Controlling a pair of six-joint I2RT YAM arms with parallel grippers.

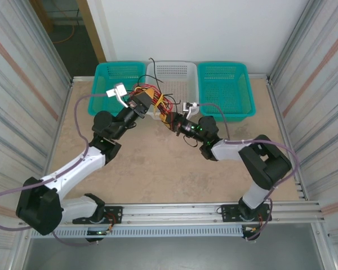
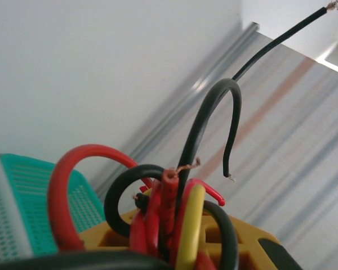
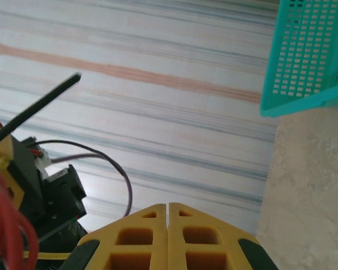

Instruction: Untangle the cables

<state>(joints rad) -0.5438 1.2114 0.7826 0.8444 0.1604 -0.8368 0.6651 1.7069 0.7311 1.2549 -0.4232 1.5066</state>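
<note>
Red, black and yellow cables [image 1: 159, 103] hang bunched above the surface [image 1: 158, 174], at the white basket [image 1: 186, 79] front rim. Left tool [image 1: 151, 99] pinches them. Right tool [image 3: 168, 210] is pressed together alongside. Bare surface lies nearer.

**Both arms, seen from above.** The white-and-black jointed left arm [image 1: 79, 163] is stretching from its near-edge base forward and rightward, with its wrist raised. Its yellow-fingered left gripper [image 2: 177, 242] is pinching a bundle of thin red, black and yellow cables [image 2: 168, 197] between nearly closed fingers. The white-and-black jointed right arm [image 1: 236, 151] is bending leftward at the elbow. Its yellow-fingered right gripper [image 3: 168, 216] is pointing toward the left gripper, jaws pressing fully together.
</note>
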